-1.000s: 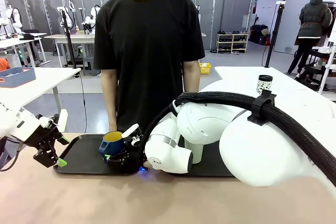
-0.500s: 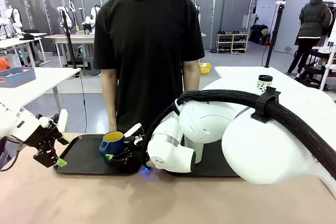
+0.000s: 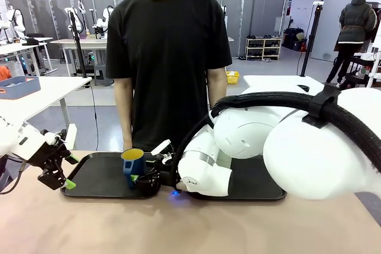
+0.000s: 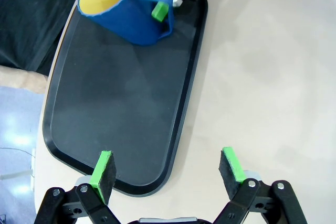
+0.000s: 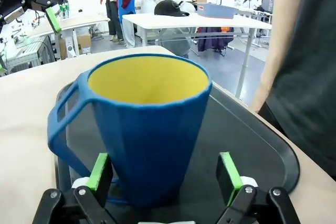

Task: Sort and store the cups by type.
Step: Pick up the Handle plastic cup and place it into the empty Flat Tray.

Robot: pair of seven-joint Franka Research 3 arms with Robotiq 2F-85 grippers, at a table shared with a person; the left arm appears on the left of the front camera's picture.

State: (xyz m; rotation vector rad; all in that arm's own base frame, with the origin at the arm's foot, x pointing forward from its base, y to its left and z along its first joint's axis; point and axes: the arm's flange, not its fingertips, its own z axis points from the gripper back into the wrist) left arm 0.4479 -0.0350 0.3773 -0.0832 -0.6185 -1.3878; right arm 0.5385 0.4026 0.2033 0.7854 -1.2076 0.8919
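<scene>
The blue mug (image 3: pixel 132 165) stands on the black tray (image 3: pixel 95 178) near the bench's far edge. The right tool (image 3: pixel 144 178) sits wide around it, pads apart from its sides. The left tool (image 3: pixel 61 173) hangs wide over the tray's left end, holding nothing.

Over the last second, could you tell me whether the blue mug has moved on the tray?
Yes. The blue mug has shifted toward picture right along the left black tray in the front view, with the open right gripper around it.
</scene>
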